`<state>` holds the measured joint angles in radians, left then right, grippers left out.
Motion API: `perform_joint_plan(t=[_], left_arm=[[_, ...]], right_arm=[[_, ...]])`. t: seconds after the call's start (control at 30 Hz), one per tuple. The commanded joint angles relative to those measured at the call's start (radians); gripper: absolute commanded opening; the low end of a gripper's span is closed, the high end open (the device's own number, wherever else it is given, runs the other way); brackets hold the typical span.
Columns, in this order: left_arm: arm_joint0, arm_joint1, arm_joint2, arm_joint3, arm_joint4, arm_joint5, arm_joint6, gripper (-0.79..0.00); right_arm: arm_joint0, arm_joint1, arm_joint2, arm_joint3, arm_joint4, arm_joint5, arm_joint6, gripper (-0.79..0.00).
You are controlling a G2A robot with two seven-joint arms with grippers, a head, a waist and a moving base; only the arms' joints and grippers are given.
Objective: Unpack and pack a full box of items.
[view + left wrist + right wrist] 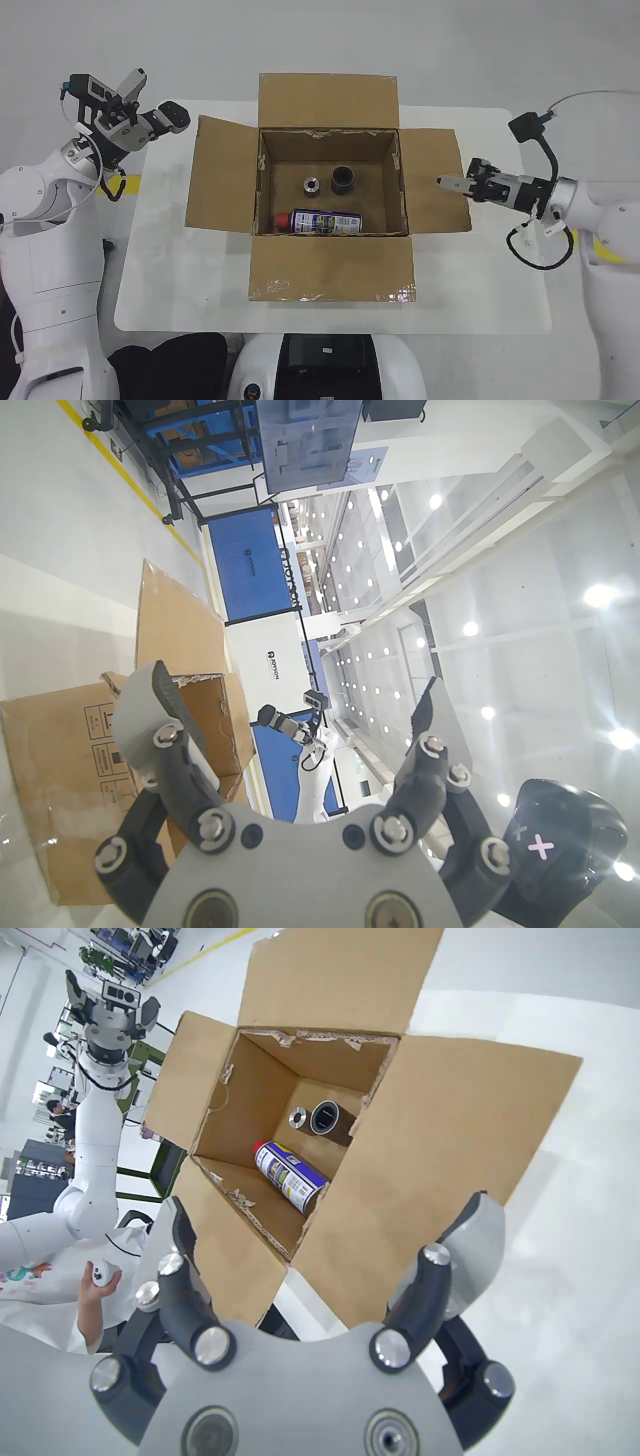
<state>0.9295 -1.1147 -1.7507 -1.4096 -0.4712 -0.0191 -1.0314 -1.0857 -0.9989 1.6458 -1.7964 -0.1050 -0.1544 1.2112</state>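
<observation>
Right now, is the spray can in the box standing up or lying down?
Lying down: the spray can rests lengthwise on its side on the floor of the box, along the near wall.

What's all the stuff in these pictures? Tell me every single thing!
cardboard box: 1, brown, middle of the table, all four flaps open
spray can: 1, blue and yellow with a red cap, lying on its side on the box floor by the wall nearest the robot
dark cylinder: 1, dark brown with a black top, standing on the box floor
small metal cylinder: 1, silver, standing beside the dark cylinder
table: 1, white, under the box
left gripper: 1, grey and black, open and holding nothing, raised off to the box's left
right gripper: 1, grey and black, open and holding nothing, at the outer edge of the box's right flap
</observation>
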Motion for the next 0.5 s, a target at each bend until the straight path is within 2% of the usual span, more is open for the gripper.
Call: perform_joint_plan(t=[0.0, 0.2, 0.47], left_arm=[[0.000, 0.000, 0.000, 0.000, 0.000, 0.000, 0.000, 0.000], [0.000, 0.000, 0.000, 0.000, 0.000, 0.000, 0.000, 0.000], [0.000, 0.000, 0.000, 0.000, 0.000, 0.000, 0.000, 0.000]], right_arm=[[-0.003, 0.001, 0.008, 0.033, 0.043, 0.024, -0.003, 0.000], [-0.022, 0.002, 0.012, 0.109, 0.150, 0.079, -0.053, 0.000], [-0.029, 0.005, 0.002, 0.200, 0.206, 0.081, -0.091, 0.000]])
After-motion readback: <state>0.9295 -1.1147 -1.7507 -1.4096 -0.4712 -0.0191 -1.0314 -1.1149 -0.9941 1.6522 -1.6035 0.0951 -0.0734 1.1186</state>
